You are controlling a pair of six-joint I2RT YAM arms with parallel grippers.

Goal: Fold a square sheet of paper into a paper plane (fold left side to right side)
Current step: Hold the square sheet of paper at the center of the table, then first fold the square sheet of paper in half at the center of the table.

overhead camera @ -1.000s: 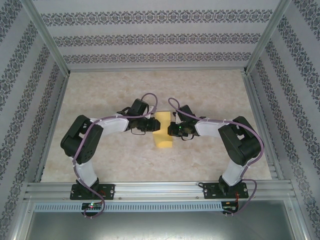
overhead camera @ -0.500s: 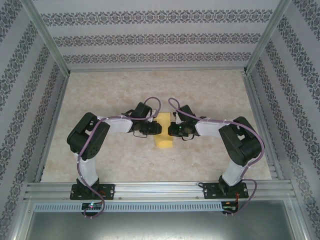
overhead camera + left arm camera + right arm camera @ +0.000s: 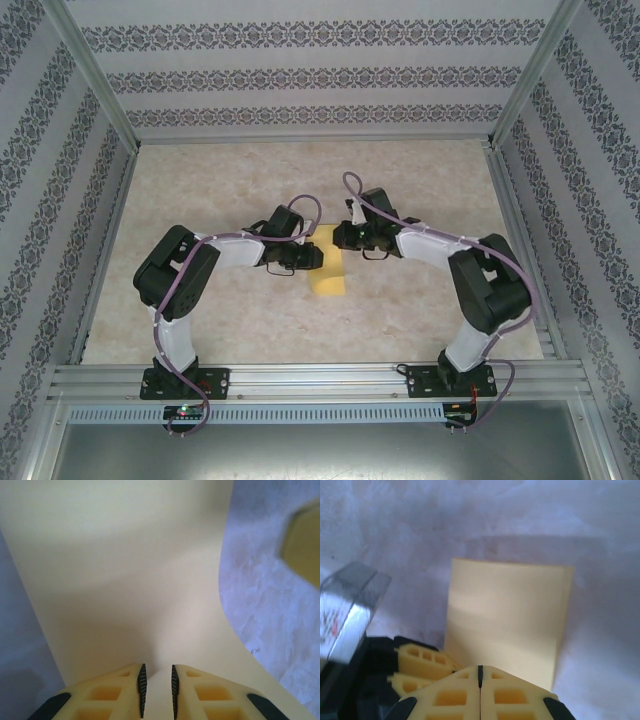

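The square sheet of paper [image 3: 330, 280] lies mid-table as a narrow bright-yellow rectangle, folded over on itself. My left gripper [image 3: 316, 258] sits on its left edge. In the left wrist view its jaws [image 3: 157, 667] stand a narrow gap apart, low over the sheet [image 3: 130, 580], with yellow paper showing in the gap; the sheet's right edge curves. My right gripper [image 3: 338, 237] is at the sheet's far end. Its jaws [image 3: 480, 670] are shut together with nothing between them, raised above the paper [image 3: 507, 615].
The marbled table top [image 3: 220, 190] is walled by patterned panels with aluminium posts. The two grippers are close together over the sheet; the left gripper's fingers [image 3: 420, 662] show beside the right one. A metal rail [image 3: 320, 380] runs along the near edge.
The right gripper has moved toward the far end of the sheet, still shut. The left arm shifted slightly nearer and right early on, then held still.
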